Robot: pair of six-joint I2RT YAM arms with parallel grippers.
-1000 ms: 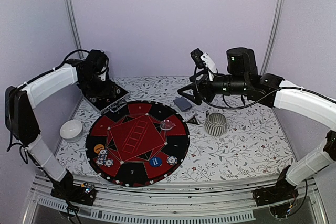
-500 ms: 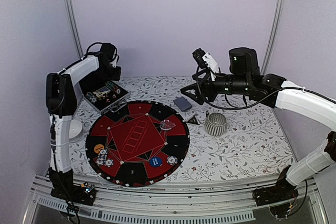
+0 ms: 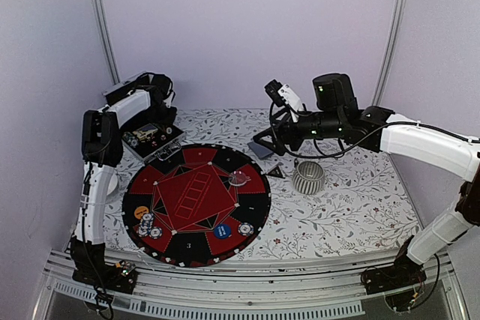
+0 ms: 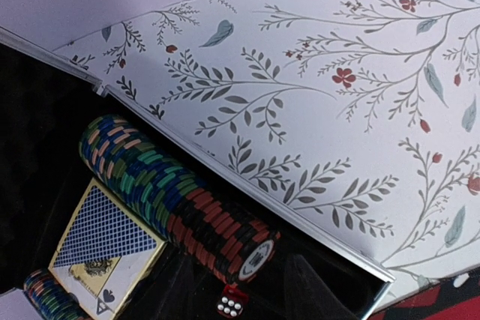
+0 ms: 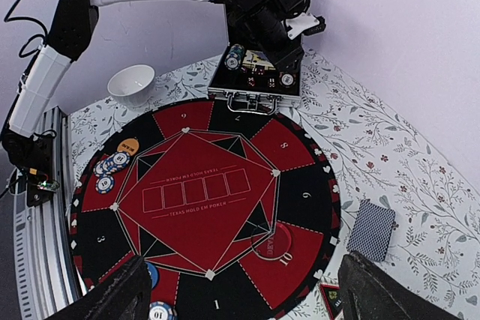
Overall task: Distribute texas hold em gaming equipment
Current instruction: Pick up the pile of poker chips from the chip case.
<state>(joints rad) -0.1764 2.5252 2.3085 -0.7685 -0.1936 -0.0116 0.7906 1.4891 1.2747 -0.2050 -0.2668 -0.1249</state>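
Floral cloth (image 3: 337, 207) is seen under a round mat (image 3: 196, 204), with chips (image 3: 147, 224) laid at two near seats. The left gripper (image 5: 286, 54) is held over the case (image 5: 255, 80), a chip row (image 4: 172, 196) just below its camera. Its claw cannot be made out. The right gripper (image 5: 244, 294) is spread wide and empty above the mat, and the deck (image 5: 373, 230) is seen just off the rim. A chip pickup is judged in hand, so a clean pinch on a few chips is called for next.

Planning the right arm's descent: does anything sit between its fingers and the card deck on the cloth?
Nothing visible does. The right arm's fingers stand open above the card deck, which lies alone on the cloth beside the round mat.
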